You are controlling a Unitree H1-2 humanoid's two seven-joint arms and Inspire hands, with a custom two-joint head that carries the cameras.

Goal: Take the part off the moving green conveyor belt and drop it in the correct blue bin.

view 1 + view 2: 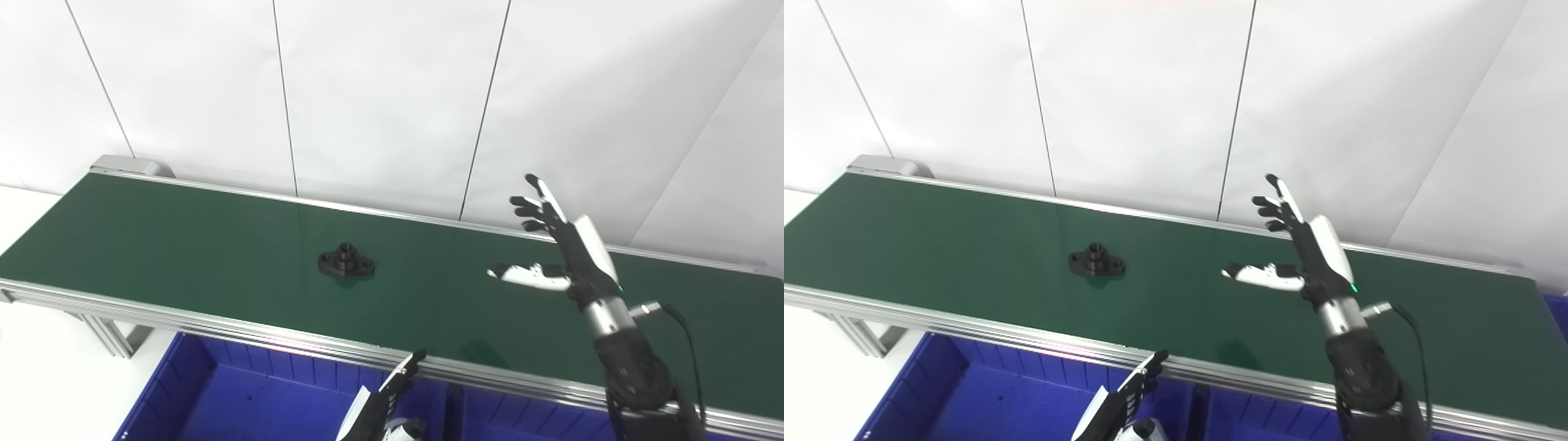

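A black flanged part [346,261] with a round boss and two ear holes lies flat on the green conveyor belt [184,245], near the belt's middle. My right hand [554,245] is raised over the belt to the right of the part, well apart from it, open with fingers spread and thumb pointing left, holding nothing. My left hand [386,398] shows at the bottom edge, below the belt's near rail and over a blue bin [245,398], fingers straight and open, empty.
A second blue bin [520,422] sits right of the first, below the belt's aluminium near rail [245,334]. A white panelled wall stands behind the belt. The belt's left end has a metal roller housing [125,165].
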